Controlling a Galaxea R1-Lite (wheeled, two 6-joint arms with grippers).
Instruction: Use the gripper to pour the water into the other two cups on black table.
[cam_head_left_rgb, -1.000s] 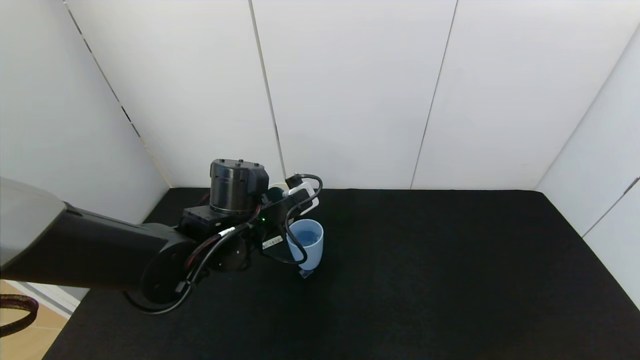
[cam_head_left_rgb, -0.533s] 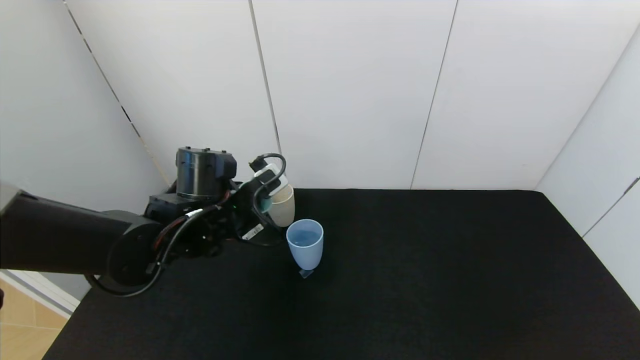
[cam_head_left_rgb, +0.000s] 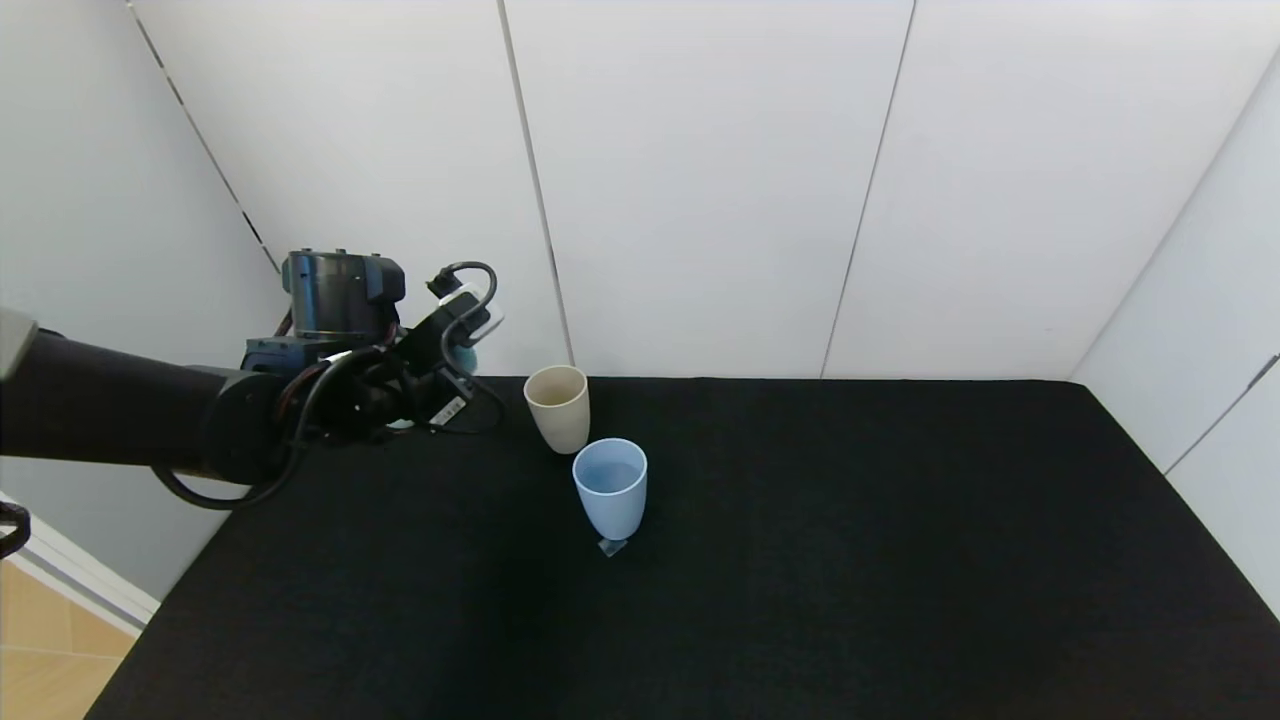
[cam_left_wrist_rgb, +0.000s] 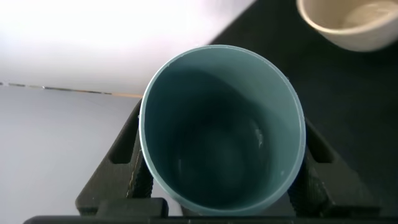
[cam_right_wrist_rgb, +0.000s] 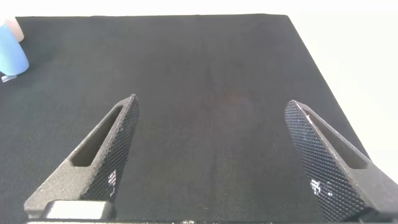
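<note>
My left gripper (cam_head_left_rgb: 455, 345) is shut on the teal-green tumbler (cam_left_wrist_rgb: 224, 134) and holds it in the air over the far left corner of the black table (cam_head_left_rgb: 850, 560), to the left of both cups. In the left wrist view the tumbler's inside shows only a few drops. The beige cup (cam_head_left_rgb: 557, 408) stands upright near the back wall and also shows in the left wrist view (cam_left_wrist_rgb: 351, 22). The light blue cup (cam_head_left_rgb: 610, 492) stands just in front of it with water inside. My right gripper (cam_right_wrist_rgb: 214, 143) is open and empty, well above bare tabletop, out of the head view.
White wall panels close off the back and both sides of the table. A small clear marker (cam_head_left_rgb: 612, 546) lies at the foot of the light blue cup. The light blue cup shows far off in the right wrist view (cam_right_wrist_rgb: 11, 55).
My left arm has swung left and up, carrying the teal-green tumbler away from above the light blue cup. The beige cup, hidden before, now shows in full.
</note>
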